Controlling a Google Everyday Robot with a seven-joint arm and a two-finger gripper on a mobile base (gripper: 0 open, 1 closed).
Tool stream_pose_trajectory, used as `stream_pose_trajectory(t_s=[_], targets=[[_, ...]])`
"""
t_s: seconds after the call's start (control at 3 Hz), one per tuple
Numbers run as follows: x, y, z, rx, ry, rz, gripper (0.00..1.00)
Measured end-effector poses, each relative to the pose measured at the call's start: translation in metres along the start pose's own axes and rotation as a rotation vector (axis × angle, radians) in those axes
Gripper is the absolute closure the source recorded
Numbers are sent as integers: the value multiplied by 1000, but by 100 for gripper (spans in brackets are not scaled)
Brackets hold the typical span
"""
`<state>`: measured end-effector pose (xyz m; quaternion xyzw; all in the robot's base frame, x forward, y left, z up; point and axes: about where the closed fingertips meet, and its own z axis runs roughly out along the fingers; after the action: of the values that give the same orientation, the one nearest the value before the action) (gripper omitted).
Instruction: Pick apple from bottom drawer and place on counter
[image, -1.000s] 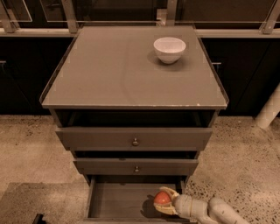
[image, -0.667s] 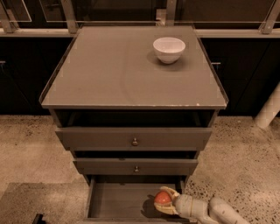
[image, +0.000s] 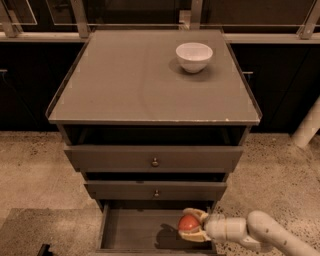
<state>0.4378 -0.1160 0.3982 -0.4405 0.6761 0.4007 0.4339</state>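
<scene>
The apple (image: 188, 223) is small, round and red-orange. It sits between the pale fingers of my gripper (image: 191, 225), just above the open bottom drawer (image: 135, 231) at its right side. The fingers close around it above and below. My white arm reaches in from the lower right. The counter (image: 135, 80) is the flat grey-brown top of the cabinet, well above the gripper.
A white bowl (image: 194, 56) stands on the counter at the back right. Two knobbed drawers (image: 155, 161) sit slightly open above the bottom drawer. A white post (image: 307, 125) stands at the right. Speckled floor surrounds the cabinet.
</scene>
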Motion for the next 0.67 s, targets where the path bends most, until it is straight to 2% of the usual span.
stream_pose_trajectory(t_s=[0.33, 0.67], targets=[[-71, 20, -38, 141, 39, -96, 100], [-145, 67, -60, 220, 70, -204, 100]])
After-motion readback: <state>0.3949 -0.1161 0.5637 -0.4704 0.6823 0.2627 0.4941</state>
